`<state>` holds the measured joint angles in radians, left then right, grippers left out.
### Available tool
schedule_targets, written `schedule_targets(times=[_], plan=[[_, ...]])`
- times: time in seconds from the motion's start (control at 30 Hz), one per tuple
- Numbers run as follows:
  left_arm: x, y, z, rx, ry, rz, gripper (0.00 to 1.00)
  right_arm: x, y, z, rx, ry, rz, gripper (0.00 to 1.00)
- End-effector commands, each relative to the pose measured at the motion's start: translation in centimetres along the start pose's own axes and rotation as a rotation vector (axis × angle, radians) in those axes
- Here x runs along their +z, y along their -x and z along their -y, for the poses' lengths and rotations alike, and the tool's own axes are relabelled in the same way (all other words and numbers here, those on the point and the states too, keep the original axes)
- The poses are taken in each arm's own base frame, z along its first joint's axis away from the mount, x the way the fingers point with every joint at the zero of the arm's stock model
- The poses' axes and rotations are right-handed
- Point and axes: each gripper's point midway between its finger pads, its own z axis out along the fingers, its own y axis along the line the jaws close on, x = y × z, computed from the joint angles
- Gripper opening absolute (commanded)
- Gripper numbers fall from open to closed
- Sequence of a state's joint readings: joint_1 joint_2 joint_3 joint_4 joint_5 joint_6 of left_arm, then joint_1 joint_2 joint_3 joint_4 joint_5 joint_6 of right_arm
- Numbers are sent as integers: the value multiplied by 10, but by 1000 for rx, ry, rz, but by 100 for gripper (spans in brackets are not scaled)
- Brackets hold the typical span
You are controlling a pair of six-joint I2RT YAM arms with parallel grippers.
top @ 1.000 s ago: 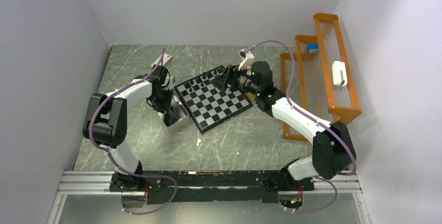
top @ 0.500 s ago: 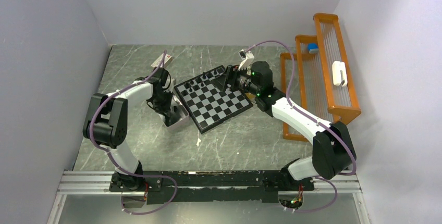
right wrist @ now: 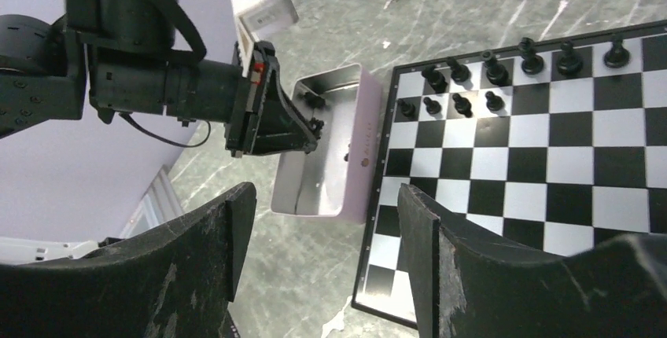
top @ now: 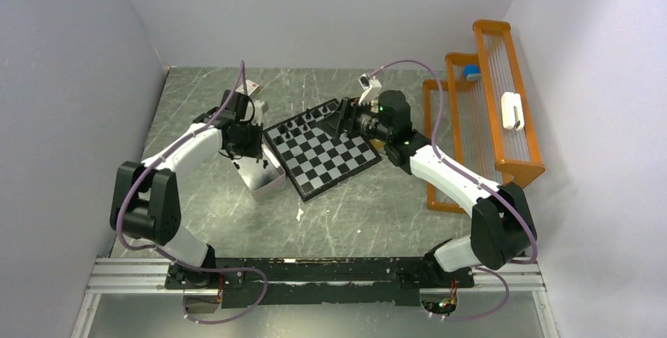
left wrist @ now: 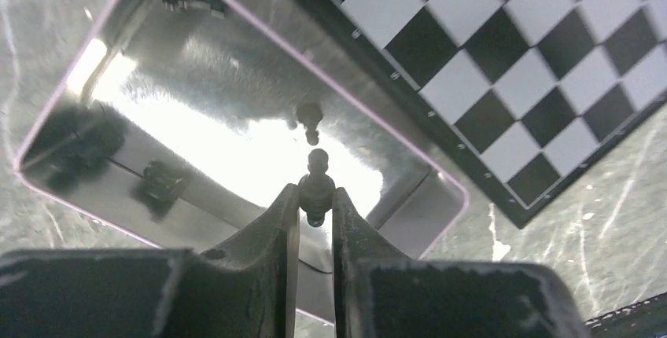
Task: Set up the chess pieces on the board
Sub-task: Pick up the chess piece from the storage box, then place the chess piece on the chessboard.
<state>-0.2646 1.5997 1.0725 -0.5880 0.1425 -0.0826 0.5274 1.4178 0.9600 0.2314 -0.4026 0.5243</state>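
My left gripper (left wrist: 316,203) is shut on a small black chess piece (left wrist: 317,185), held just above a shiny metal tin (left wrist: 157,102). The right wrist view shows that gripper (right wrist: 311,140) over the tin (right wrist: 315,189), where a few more black pieces (right wrist: 313,101) lie. The board (top: 321,152) sits tilted at mid-table, right of the tin (top: 266,177). Several black pieces (right wrist: 488,78) stand in two rows at its far edge. My right gripper (right wrist: 322,228) hangs open and empty above the board's far right side (top: 340,120).
An orange wire rack (top: 488,118) stands along the right wall, with a white object (top: 511,110) and a blue one (top: 471,71) on it. A small white box (top: 252,89) lies behind the left arm. Grey marble tabletop surrounds the board.
The left gripper closed on a black piece in the tin and rose with it, the arm swinging back and up. The right arm stayed still.
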Motion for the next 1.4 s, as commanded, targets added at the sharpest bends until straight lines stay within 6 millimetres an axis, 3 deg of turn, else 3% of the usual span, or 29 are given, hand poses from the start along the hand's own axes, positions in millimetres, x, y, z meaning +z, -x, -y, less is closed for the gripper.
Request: schedule_targets(times=[0.0,0.23,0.33,0.47,0.6,0.8,1.03,1.37], plan=[[-25,41,24,83,-95,187,11,4,6,-18,26,79,-29,69],[-54,56,55,190,-200,349,13,24,-20,-26,43,146,-180,55],[-67,57,72,227,-261,399,13,28,-29,-36,22,198,-209,54],[-68,58,78,192,-269,398,13,29,-31,-41,28,213,-194,56],[-75,57,101,-12,-388,339,11,26,-22,-42,-70,221,-67,59],[-112,69,140,-275,-632,354,12,16,-17,-49,-185,238,145,62],[-144,81,151,-379,-712,405,10,8,-22,-79,-306,296,334,64],[-162,80,158,-432,-794,428,9,6,-10,-87,-289,224,461,58]])
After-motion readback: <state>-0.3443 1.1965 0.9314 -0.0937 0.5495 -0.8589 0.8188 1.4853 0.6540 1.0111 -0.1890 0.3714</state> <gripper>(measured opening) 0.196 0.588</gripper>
